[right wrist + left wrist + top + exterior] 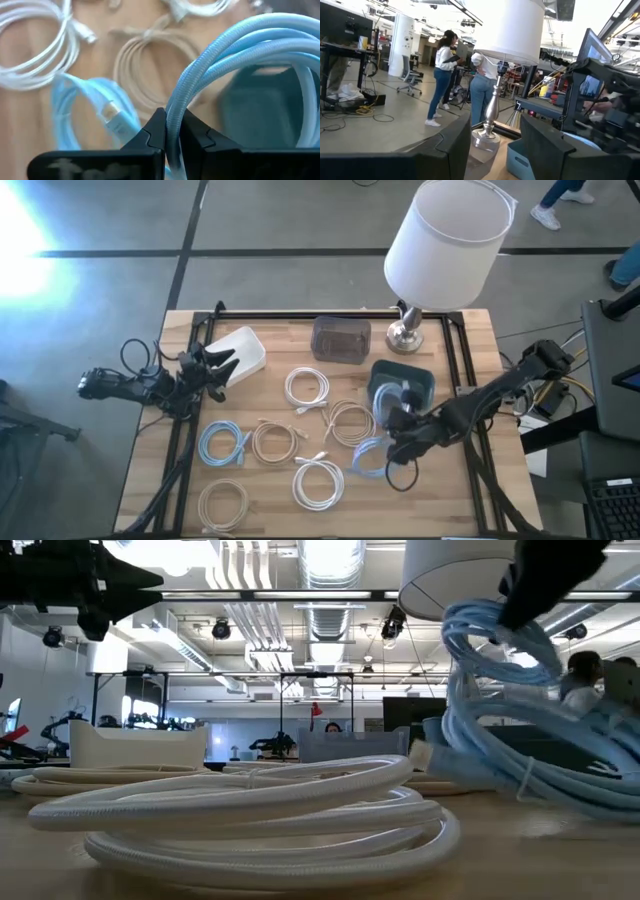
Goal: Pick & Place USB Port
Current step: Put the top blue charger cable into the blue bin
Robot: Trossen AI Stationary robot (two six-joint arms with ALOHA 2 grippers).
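My right hand (pixel 170 142) is pinched on a strand of the light blue cable coil (pixel 240 45), lifted off the tabletop (pixel 270 510). The blue bin (pixel 418 378) lies just beyond the hand, toward the lamp (pixel 445 240); the coil's loop hangs partly over its near rim. Left hand (pixel 215 370) waits spread by the white bin (pixel 240 350), well apart. Short carry; lamp base crowds the far side.
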